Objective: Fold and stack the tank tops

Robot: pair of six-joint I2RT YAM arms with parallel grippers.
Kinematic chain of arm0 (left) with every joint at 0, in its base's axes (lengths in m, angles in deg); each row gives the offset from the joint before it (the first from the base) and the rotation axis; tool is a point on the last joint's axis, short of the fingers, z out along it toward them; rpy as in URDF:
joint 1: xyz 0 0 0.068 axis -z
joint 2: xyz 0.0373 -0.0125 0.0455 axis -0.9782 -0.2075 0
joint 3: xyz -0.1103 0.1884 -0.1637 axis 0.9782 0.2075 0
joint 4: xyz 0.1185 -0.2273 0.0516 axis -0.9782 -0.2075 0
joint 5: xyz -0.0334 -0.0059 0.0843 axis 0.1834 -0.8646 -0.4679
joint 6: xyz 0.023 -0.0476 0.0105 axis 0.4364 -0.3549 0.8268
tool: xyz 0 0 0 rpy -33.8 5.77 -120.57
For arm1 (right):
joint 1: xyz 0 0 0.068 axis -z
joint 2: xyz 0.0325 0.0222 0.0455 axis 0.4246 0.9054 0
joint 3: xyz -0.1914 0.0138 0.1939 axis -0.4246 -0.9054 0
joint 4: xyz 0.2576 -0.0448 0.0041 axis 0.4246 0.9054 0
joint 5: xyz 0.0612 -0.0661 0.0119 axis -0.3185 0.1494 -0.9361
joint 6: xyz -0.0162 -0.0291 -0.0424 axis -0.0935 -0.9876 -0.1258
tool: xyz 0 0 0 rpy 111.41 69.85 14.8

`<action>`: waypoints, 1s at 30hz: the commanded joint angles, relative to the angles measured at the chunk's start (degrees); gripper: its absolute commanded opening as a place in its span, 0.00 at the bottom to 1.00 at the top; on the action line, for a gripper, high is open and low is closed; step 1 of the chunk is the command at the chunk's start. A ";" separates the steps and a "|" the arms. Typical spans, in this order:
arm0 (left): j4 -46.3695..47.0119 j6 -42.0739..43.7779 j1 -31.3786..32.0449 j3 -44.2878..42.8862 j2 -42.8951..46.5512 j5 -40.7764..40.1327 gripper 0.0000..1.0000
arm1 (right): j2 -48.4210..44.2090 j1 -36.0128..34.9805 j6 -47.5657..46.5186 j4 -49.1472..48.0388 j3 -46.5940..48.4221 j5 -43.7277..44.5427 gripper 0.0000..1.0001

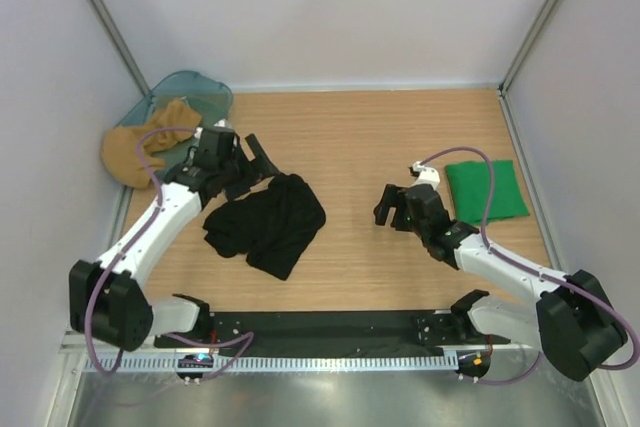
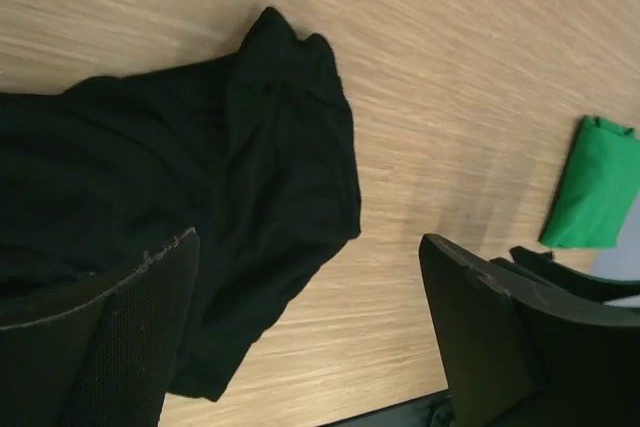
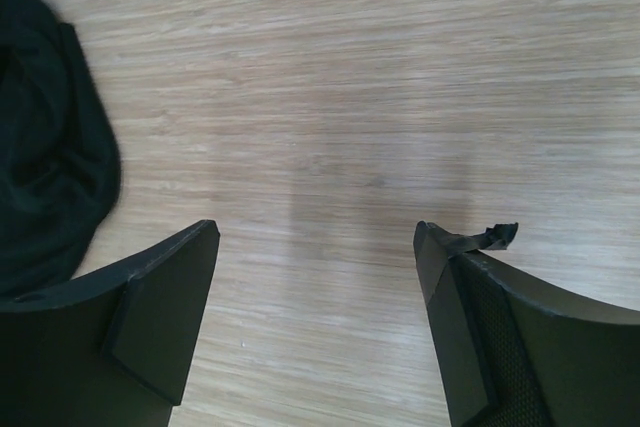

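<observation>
- The black tank top (image 1: 265,224) lies crumpled in a loose heap on the desk (image 1: 360,137), left of centre, with no neat fold that we can make out.
- The left end effector (image 1: 252,165) hangs at the far-left edge of that heap. In the left wrist view its jaws stand wide apart around nothing. One finger (image 2: 110,327) sits over the black fabric (image 2: 200,167) and the other over bare wood. The finger does not touch the cloth.
- The green tank top (image 1: 486,189) lies folded into a flat rectangle on the right side of the desk, near the right wall and well apart from the black one. It also shows at the right edge of the left wrist view (image 2: 595,187).
- The right end effector (image 1: 392,209) sits between the two tops, nearer the green one. Its jaws are spread wide and empty over bare wood (image 3: 317,232), with the black top (image 3: 45,147) off to its left.
- At the far left corner, a tan cloth (image 1: 135,152) spills from a translucent blue-green bin (image 1: 205,87).
</observation>
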 commanded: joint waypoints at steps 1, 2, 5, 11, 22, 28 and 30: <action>1.46 3.53 0.33 -1.57 11.07 -4.18 0.92 | 2.17 -0.37 -1.67 -6.04 0.15 -6.25 0.84; 0.59 3.97 0.33 -1.30 12.13 -4.18 0.92 | 2.71 -0.63 -1.76 -6.92 0.24 -7.66 0.82; -2.84 5.21 0.33 0.28 15.91 -7.52 0.93 | 4.99 -1.69 -2.64 -9.56 0.68 -12.50 0.78; -4.34 3.72 0.33 8.36 20.31 -6.39 0.91 | 11.58 -4.94 -3.87 -10.80 5.33 -19.19 0.66; -3.55 -1.11 0.15 16.28 21.71 -12.96 1.00 | 22.83 -25.14 -5.98 3.35 23.17 -14.36 0.63; -8.11 -3.31 -6.78 16.37 24.96 -16.22 0.99 | 28.88 -34.73 -5.89 5.90 28.09 -6.55 0.59; -9.87 -3.58 -11.52 16.55 25.58 -15.61 1.00 | 31.44 -37.62 -5.89 7.48 31.33 -3.83 0.59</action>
